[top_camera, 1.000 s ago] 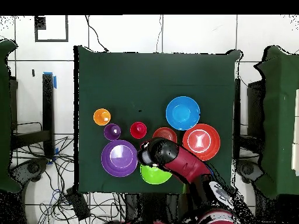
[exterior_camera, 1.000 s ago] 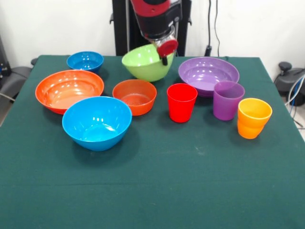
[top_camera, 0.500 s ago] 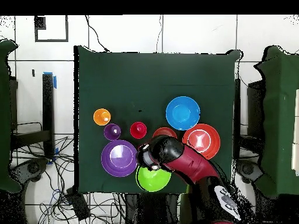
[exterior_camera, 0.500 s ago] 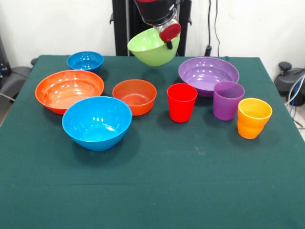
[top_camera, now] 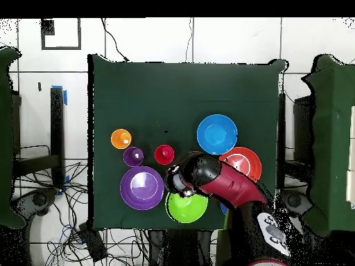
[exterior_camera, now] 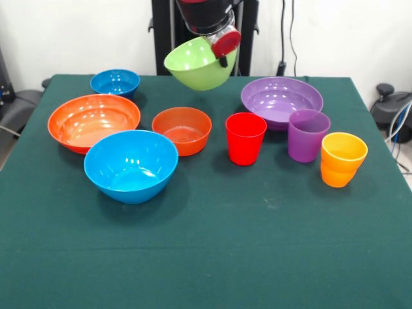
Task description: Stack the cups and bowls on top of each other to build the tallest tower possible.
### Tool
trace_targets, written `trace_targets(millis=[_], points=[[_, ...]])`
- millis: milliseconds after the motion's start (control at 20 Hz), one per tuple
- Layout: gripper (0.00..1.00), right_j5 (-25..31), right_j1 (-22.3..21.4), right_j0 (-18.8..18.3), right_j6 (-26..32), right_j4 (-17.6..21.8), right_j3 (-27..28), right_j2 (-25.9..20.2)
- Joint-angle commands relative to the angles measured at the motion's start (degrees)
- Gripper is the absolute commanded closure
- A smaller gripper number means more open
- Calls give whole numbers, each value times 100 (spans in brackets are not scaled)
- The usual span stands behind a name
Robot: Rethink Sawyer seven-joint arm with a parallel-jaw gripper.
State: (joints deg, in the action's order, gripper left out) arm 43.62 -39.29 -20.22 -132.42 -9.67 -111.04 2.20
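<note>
My gripper [exterior_camera: 221,53] is shut on the rim of the lime green bowl [exterior_camera: 195,65] and holds it tilted in the air above the table's far side; the gripper [top_camera: 182,187] and the bowl [top_camera: 187,207] also show in the overhead view. On the table stand the wide orange-red bowl [exterior_camera: 93,121], the small dark blue bowl [exterior_camera: 114,82], the small orange bowl [exterior_camera: 181,129], the deep light blue bowl [exterior_camera: 131,165], the wide purple bowl [exterior_camera: 281,100], the red cup [exterior_camera: 245,138], the purple cup [exterior_camera: 308,134] and the orange cup [exterior_camera: 342,158]. Nothing is stacked.
The green tablecloth [exterior_camera: 212,251] covers the table. The robot's black pedestal [exterior_camera: 164,35] stands behind the far edge. My arm [top_camera: 229,194] covers the small orange bowl and part of the orange-red bowl in the overhead view.
The gripper lifted the lime green bowl off the table and has since shifted it slightly left in the front view.
</note>
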Motion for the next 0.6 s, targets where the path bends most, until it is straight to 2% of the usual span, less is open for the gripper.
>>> trace_targets(millis=[50, 100, 250, 600], points=[[100, 287, 565, 220, 389, 972, 927, -218], [100, 234, 643, 271, 530, 1249, 1075, -163], [100, 131, 773, 278, 729, 1669, 1282, -187], [100, 479, 867, 160, 1361, 2526, 1752, -507]])
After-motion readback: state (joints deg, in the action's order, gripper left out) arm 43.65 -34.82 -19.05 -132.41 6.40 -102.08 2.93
